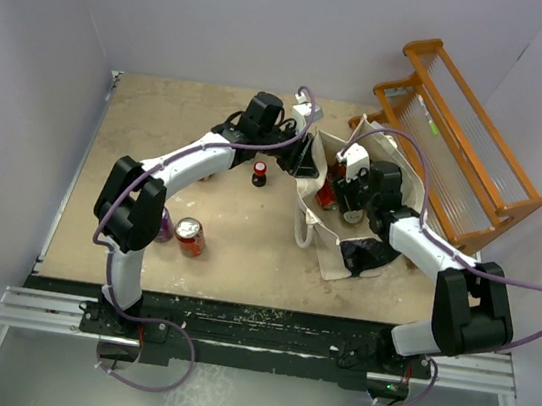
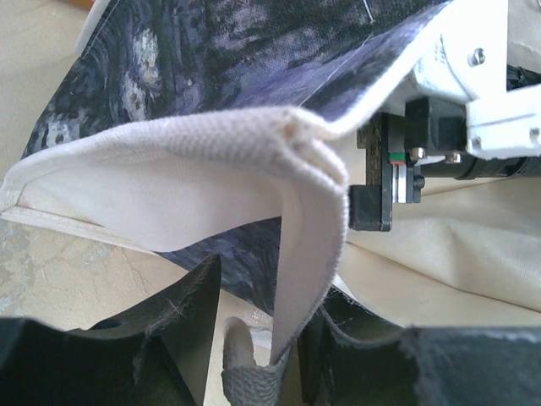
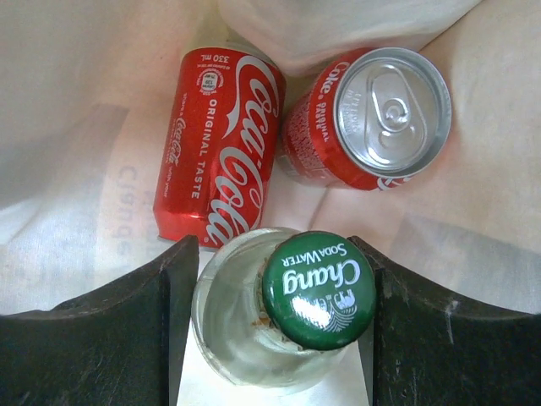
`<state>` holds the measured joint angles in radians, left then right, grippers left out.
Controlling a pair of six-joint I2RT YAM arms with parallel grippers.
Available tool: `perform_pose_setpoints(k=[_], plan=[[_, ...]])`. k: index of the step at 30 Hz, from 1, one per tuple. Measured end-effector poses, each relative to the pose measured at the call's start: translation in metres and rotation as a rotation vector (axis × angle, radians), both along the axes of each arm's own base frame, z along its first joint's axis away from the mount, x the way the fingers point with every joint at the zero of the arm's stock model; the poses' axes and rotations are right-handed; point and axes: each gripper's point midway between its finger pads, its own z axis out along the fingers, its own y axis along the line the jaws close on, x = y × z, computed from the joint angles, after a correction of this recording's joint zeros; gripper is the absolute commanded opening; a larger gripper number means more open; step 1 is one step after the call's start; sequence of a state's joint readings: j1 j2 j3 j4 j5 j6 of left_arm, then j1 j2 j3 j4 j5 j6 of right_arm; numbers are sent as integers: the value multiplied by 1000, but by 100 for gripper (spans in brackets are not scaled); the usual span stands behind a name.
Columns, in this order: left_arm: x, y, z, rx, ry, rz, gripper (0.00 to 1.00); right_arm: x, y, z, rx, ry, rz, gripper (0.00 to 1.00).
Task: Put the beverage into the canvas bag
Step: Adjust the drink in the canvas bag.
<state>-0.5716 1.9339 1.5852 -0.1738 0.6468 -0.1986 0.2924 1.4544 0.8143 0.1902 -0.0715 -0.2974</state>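
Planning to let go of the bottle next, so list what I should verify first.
1. Soda water bottle gripped between the right gripper fingers: ok.
2. Bottle inside the canvas bag, cloth all round it: ok.
3. Left gripper pinching the bag's rim, mouth held open: ok.
4. Bottle resting on the bag's bottom: cannot tell.
5. Landing spot free, with a lying Coca-Cola can and a second can close beside: cannot tell.
6. All drinks bagged: not ok, a red can and a small bottle stand on the table.

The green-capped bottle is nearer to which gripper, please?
Right: the right gripper grips the bottle in the bag; the left gripper holds the bag's rim.
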Motion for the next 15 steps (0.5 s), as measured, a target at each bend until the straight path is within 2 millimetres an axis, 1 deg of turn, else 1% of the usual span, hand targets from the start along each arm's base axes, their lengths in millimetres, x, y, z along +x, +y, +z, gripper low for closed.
perform_pose_setpoints(k=[1, 10, 15], plan=[[0, 0, 0, 0, -1, 0, 43, -1, 0, 0, -4, -4, 5, 16], [1, 0, 1, -1, -4, 0, 43, -7, -1, -1, -32, 3, 35, 60], [1, 0, 2, -1, -9, -1, 43, -10, -2, -1, -42, 37, 36, 72]])
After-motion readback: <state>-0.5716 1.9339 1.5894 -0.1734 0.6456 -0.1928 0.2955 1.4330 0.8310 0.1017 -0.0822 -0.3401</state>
